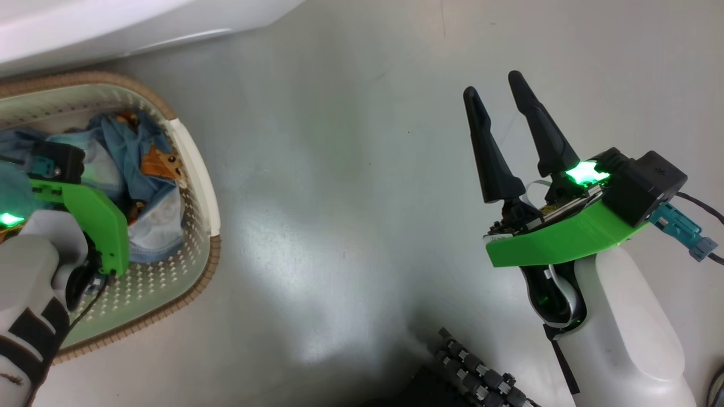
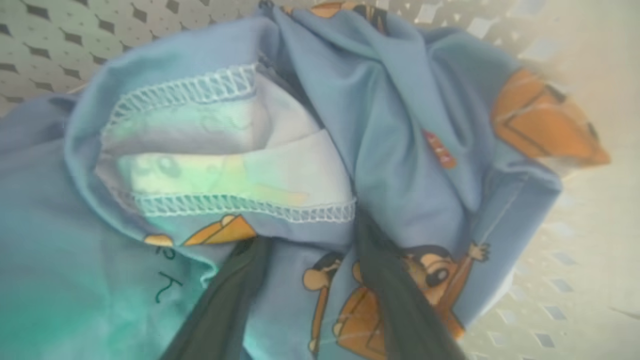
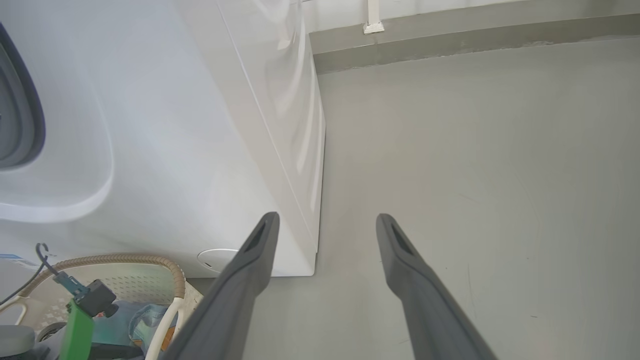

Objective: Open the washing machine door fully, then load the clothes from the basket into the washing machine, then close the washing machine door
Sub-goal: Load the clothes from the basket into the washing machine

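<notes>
Now, left gripper (image 2: 311,232): jaws apart, tips pushed into the heap, one blue fold lying between them, not pinched as far as can be seen.
Right gripper (image 1: 492,86): jaws wide apart, holding nothing, hanging over bare floor (image 1: 362,169), well apart from the cloth.
Clothes (image 2: 400,125): in the basket (image 1: 199,169), directly under and around the left jaws; white-stitched hem just ahead of the tips, orange print to either side.
Handling: probably light, soft and limp; no fixed shape, likely to drape and trail below the jaws; not fragile, hardly slippery.
Where to grip: the bunched fold between the left jaws, several layers thick; safer than a single hem edge, apt to slide out.
Risk: trailing sleeve snagging on the basket rim; second garment dragged up, then dropped.
Washing machine (image 3: 175,125): ahead and left of the right jaws, just beside the basket.
</notes>
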